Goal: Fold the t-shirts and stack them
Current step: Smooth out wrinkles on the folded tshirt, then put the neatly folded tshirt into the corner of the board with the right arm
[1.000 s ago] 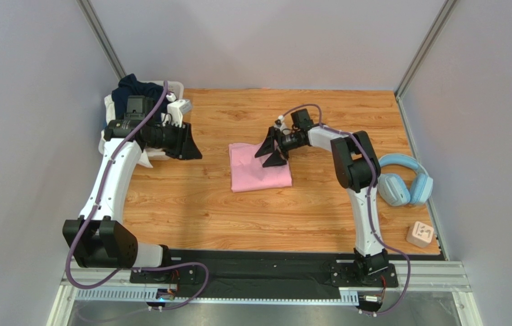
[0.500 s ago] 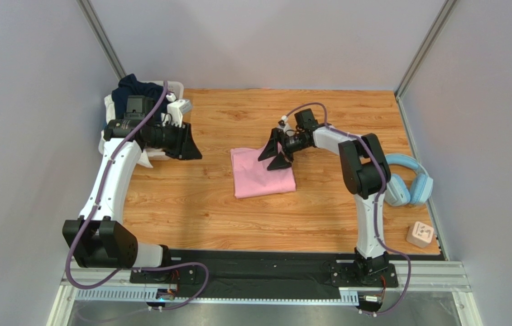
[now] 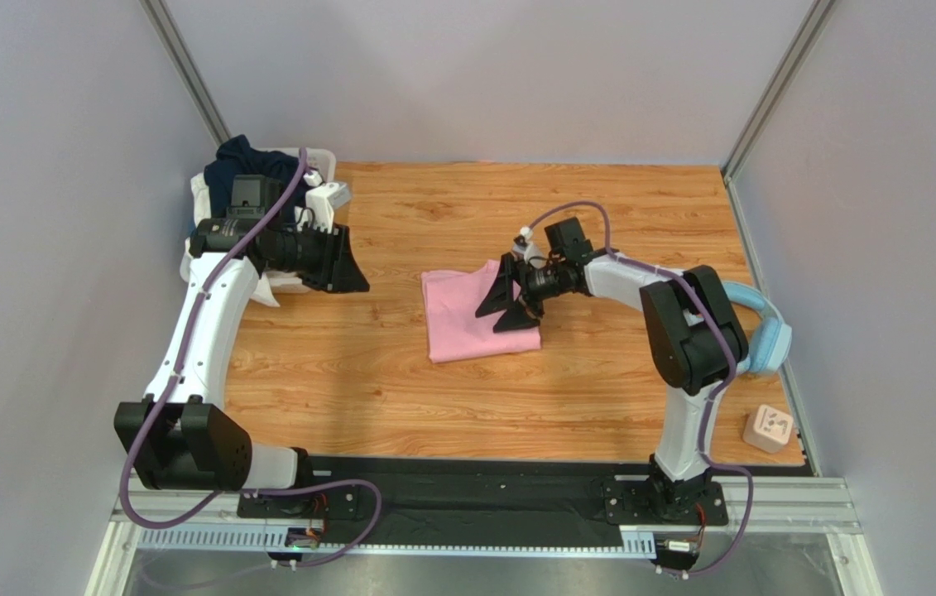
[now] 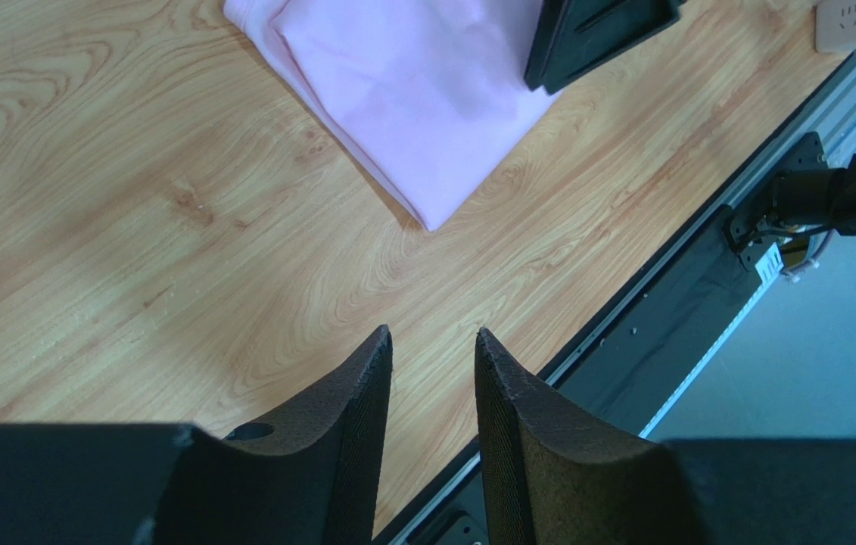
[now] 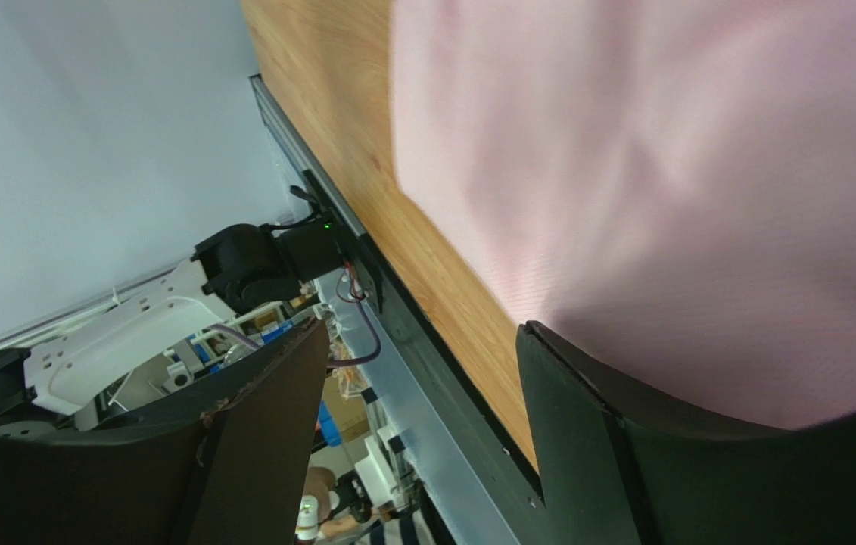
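A folded light pink t-shirt [image 3: 460, 325] lies flat in the middle of the wooden table [image 3: 348, 373]. My right gripper [image 3: 496, 303] is open over the shirt's right edge, with nothing between its fingers. In the right wrist view both fingers stand off the pink t-shirt [image 5: 682, 170]. A dark navy t-shirt [image 3: 249, 162] is heaped in the white basket [image 3: 321, 159] at the far left. My left gripper [image 3: 348, 271] hangs open and empty beside the basket. From the left wrist the pink t-shirt [image 4: 398, 80] shows far ahead of the left gripper [image 4: 432, 346].
Light blue headphones [image 3: 764, 338] lie at the table's right edge, partly behind the right arm. A small beige block [image 3: 769, 428] sits at the near right corner. A black rail [image 3: 473, 484] runs along the near edge. Grey walls close in on both sides.
My right gripper and arm have swung right and nearer, and the pink t-shirt has shifted slightly with them. The left arm has not moved.
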